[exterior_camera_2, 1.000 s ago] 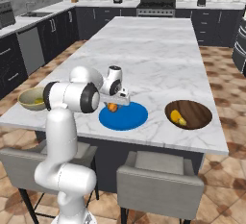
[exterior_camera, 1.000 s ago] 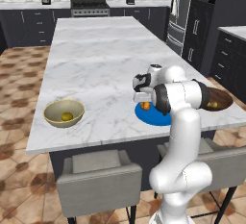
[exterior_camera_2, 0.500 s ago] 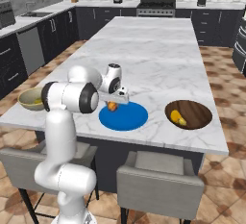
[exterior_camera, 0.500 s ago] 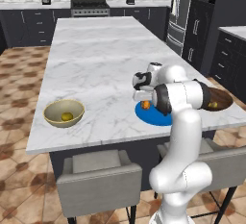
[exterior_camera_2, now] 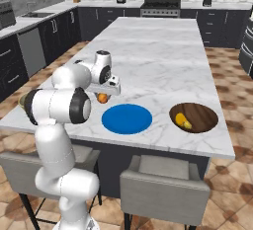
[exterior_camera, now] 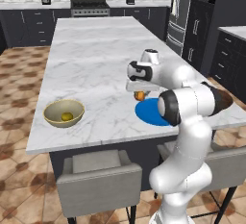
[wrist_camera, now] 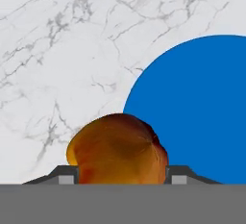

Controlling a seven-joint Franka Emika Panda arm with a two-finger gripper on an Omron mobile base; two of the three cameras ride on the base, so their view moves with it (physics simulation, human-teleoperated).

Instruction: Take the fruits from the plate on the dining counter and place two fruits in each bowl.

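Fruits: one reddish-orange fruit (wrist_camera: 119, 149) gripped, one in the tan bowl, two in the dark brown bowl.

A long white, grey-veined marble tabletop (exterior_camera: 96, 59) on a dark base is seen. Near its front edge a tan bowl (exterior_camera: 63, 113) is set toward 9 o'clock, a flat blue plate (exterior_camera_2: 127, 118) at the middle, and a dark brown bowl (exterior_camera_2: 193, 117) toward 3 o'clock.

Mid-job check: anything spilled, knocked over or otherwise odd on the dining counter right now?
Nothing stands out. The gripper holds the reddish-orange fruit above the counter beside the blue plate; the tan bowl and the wooden bowl sit upright with fruit inside.
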